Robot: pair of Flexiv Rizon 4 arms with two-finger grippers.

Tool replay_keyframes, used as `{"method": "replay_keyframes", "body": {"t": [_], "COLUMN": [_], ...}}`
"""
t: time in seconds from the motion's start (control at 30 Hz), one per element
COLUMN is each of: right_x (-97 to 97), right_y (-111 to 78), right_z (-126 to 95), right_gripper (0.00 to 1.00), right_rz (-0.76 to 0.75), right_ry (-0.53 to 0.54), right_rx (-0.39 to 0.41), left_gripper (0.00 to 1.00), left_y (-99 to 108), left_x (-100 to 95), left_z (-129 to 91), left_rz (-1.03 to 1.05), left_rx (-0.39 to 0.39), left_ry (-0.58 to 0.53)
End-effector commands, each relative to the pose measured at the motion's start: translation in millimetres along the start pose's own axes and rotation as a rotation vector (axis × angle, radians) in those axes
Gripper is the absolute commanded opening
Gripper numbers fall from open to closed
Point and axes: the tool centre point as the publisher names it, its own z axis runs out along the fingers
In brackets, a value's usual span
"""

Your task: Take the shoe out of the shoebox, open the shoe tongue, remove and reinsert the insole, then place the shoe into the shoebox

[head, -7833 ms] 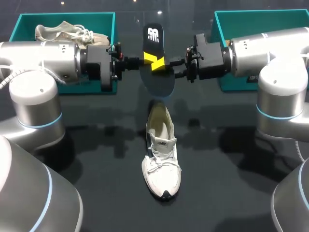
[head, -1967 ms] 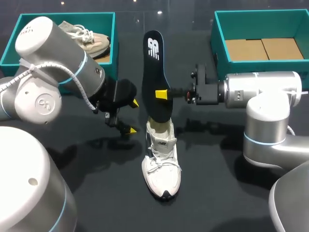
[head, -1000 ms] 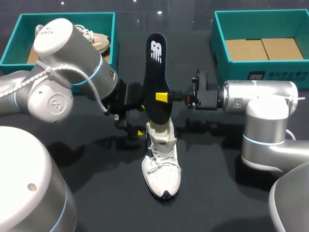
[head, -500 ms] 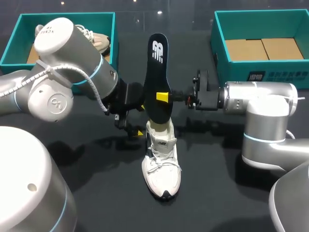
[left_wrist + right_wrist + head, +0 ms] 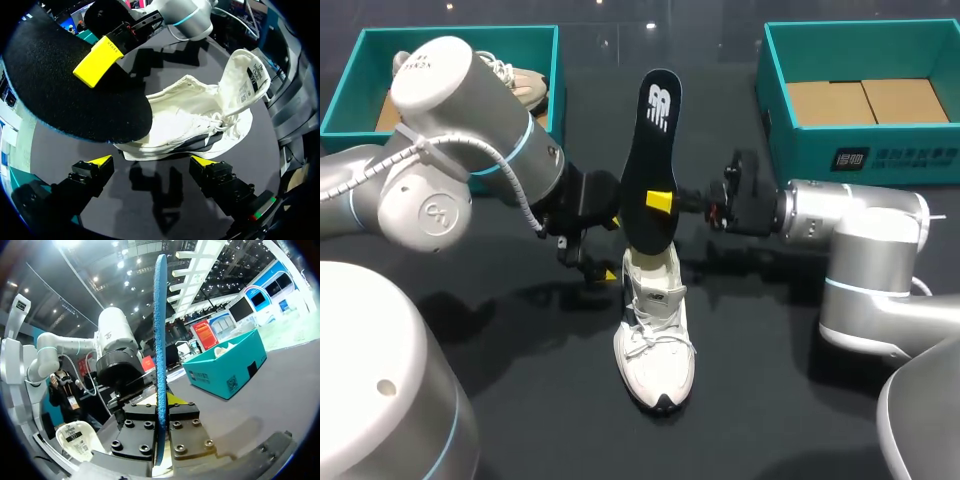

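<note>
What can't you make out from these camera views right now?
- Head view: whether the insole has its lower end inside the white shoe; the insole itself covers the opening.
- Head view: most of the second shoe in the left shoebox, behind the left arm.
- Right wrist view: the insole's faces; it stands edge-on in the right gripper.

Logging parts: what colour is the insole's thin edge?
Blue; the flat black insole shows it edge-on in the right wrist view.
</note>
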Motion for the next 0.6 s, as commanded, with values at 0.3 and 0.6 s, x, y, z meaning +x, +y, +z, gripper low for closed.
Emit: {"method": "replay_keyframes", "body": {"t": [0.3,0.6], "right_x": [-1.2,-2.0], "right_y": [-0.6,-10.2], "right_z": [3.6,1.3], "right_gripper": [0.00,0.00], "right_rz": [-0.042,-0.045], "right_ry": [0.002,0.002], "right_rx": [0.023,0.038], "left_gripper": [1.00,1.00], "left_y": [-0.2,-0.2], "left_x": [-0.2,-0.2], "left_z": [0.9,0.9], "left_rz": [0.000,0.000], "left_rx": [-0.002,-0.002], "left_ry": [0.000,0.000]}}
